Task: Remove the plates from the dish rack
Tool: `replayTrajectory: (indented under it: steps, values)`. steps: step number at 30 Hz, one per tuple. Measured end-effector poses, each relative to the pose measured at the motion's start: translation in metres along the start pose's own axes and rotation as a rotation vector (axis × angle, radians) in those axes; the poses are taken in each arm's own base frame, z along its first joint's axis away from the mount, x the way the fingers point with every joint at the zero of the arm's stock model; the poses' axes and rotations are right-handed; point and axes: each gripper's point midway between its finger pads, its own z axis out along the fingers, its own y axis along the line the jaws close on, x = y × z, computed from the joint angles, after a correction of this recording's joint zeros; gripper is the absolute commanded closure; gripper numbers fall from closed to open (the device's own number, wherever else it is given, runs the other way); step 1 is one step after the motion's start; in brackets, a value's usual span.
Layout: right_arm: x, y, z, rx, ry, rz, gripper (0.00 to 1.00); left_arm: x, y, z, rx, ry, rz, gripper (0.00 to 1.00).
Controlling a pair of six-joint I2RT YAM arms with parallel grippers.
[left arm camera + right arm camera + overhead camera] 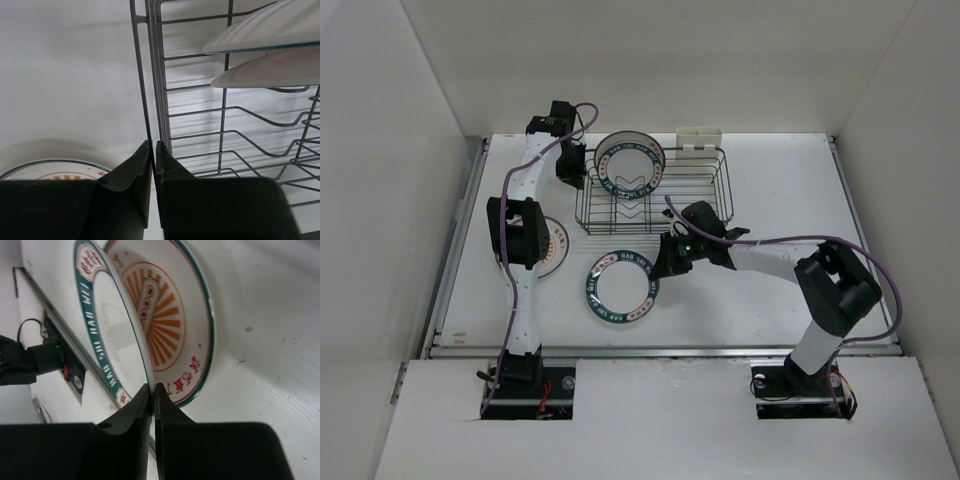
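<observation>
Pinching a plate, right gripper: jaws clamped on the rim of the teal-banded plate, at that plate's right edge; in the right wrist view the two tips sit tight against either face of the rim.
Teal-banded plate, near middle of the desk: in front of the dish rack, well clear of it; white centre, teal band with white lettering and red patches; seen almost round from above, steeply edge-on from the wrist; cannot tell whether resting on the desk or raised off it.
Sunburst plate: flat on the desk, left of the teal-banded plate and apart from it, half hidden under the left arm in the top view; orange rays, red lettering and a thin green rim line plain in the right wrist view; only its far edge visible in the left wrist view.
Left gripper: at the left end of the dish rack, jaws together; in the left wrist view an upright rim wire runs straight down into the slit between the tips, apparently pinched there.
Dish rack: dark wire basket at the far middle of the desk, divider prongs showing inside.
Plates in the rack: one teal-banded plate on edge at the left end; two white plate edges, one close above the other, in the left wrist view.
White holder: clipped on the rack's far rim.
</observation>
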Motion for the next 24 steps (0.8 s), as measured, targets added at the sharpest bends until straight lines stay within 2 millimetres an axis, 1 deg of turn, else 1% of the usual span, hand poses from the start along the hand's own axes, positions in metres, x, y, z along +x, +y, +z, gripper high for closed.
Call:
replayTrajectory:
  steps: [1,3,4,5,6,7,8,9,11,13,15,17,18,21,22,24]
  values:
    - [0.002,-0.005,0.003,0.013,0.007,0.014,0.85,0.0,0.0,0.0,0.0,0.0,0.0,0.92]
    - [0.004,-0.012,0.008,0.039,0.014,0.037,0.73,0.0,0.0,0.0,0.003,-0.002,0.004,0.85]
    - [0.003,-0.015,0.008,0.055,0.009,0.039,0.53,-0.002,-0.001,-0.001,0.006,-0.008,0.007,0.81]
    - [0.002,-0.016,0.007,0.066,0.002,0.045,0.44,-0.003,-0.002,-0.002,0.01,-0.014,0.01,0.7]
    - [0.0,-0.019,0.007,0.081,-0.006,0.039,0.39,-0.005,-0.003,-0.003,0.014,-0.023,0.013,0.63]
    - [-0.001,-0.019,0.005,0.089,-0.014,0.04,0.36,-0.007,-0.003,-0.004,0.018,-0.032,0.02,0.57]
    - [-0.002,-0.019,0.003,0.102,-0.02,0.035,0.32,-0.01,-0.004,-0.007,0.02,-0.043,0.021,0.51]
    - [-0.003,-0.02,0.0,0.117,-0.026,0.034,0.3,-0.012,-0.005,-0.009,0.022,-0.054,0.023,0.43]
    - [-0.006,-0.017,-0.007,0.14,-0.04,0.017,0.3,-0.016,-0.006,-0.016,0.023,-0.075,0.027,0.37]
    - [-0.012,-0.01,-0.014,0.157,-0.056,-0.01,0.29,-0.021,-0.007,-0.026,0.024,-0.105,0.033,0.31]
    - [-0.019,0.001,-0.022,0.167,-0.072,-0.047,0.29,-0.029,-0.007,-0.039,0.02,-0.147,0.044,0.31]
    - [-0.027,0.014,-0.03,0.166,-0.086,-0.089,0.24,-0.039,-0.01,-0.055,0.009,-0.205,0.07,0.31]
    - [-0.032,0.021,-0.035,0.165,-0.094,-0.11,0.18,-0.045,-0.009,-0.065,-0.001,-0.242,0.091,0.31]
    - [-0.049,0.044,-0.054,0.159,-0.136,-0.181,0.1,-0.059,-0.014,-0.093,-0.049,-0.355,0.189,0.31]
    - [-0.059,0.052,-0.063,0.161,-0.163,-0.209,0.07,-0.062,-0.02,-0.101,-0.062,-0.394,0.236,0.32]
    - [-0.08,0.067,-0.082,0.174,-0.229,-0.26,0.07,-0.058,-0.04,-0.114,-0.07,-0.446,0.365,0.38]
